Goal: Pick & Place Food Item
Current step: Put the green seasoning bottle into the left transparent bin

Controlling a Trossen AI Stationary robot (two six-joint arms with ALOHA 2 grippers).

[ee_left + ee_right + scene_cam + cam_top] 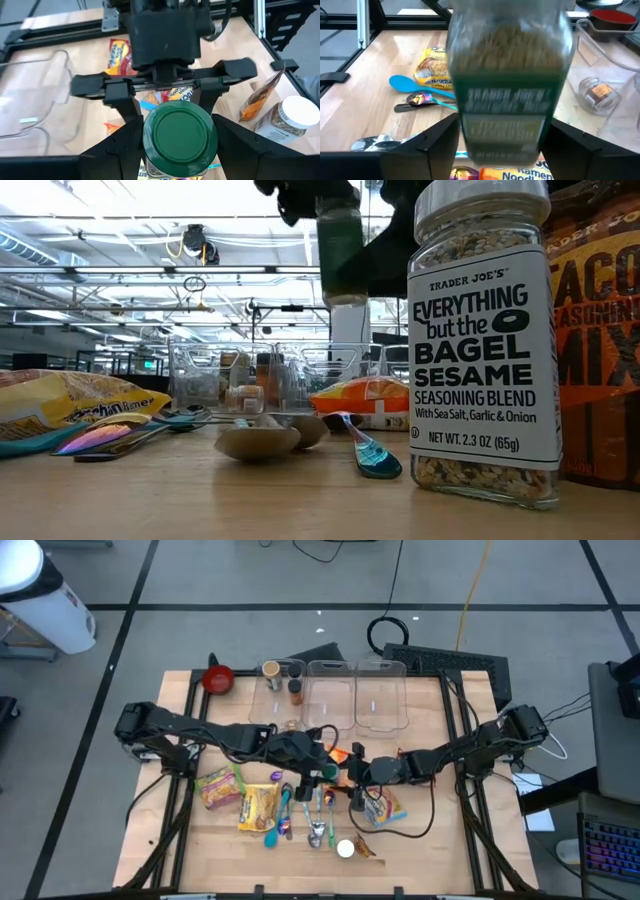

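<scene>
High view: both arms reach in to mid bench and meet. The left gripper (318, 772) and right gripper (356, 778) face each other with one green-lidded jar (333, 772) between them, off the bench. Along the far edge stand three clear bins (380, 700); the leftmost holds at least three small spice jars (295, 690). There is one red bowl (218, 678) left of the bins. One yellow and one pink-and-green snack packet (258, 808) lie near left. Right of them is a cluster of spoons (315, 832); five by my count, but the overlap makes it uncertain. One white-lidded seasoning jar (345, 848) stands near centre, and one noodle packet (385, 808) lies under the right arm.

Low view: the white-lidded seasoning jar stands upright, close, on the right, with one taco mix packet (600, 330) just behind it. The green-lidded jar hangs high above the bench in dark jaws. At least five spoon bowls are visible on the wood, and one yellow packet on the left.

Left wrist view: the left jaws are closed narrow on the green-lidded jar, one finger on each side touching it, lid toward the camera. The right gripper is just beyond the jar.

Right wrist view: the same jar fills the middle, label side on. Right jaws: cannot tell whether they grip it or stand clear. Beyond it are one blue spoon (402, 82), one iridescent spoon (420, 98), one yellow packet, the red bowl, and one spice jar on its side in a bin.
</scene>
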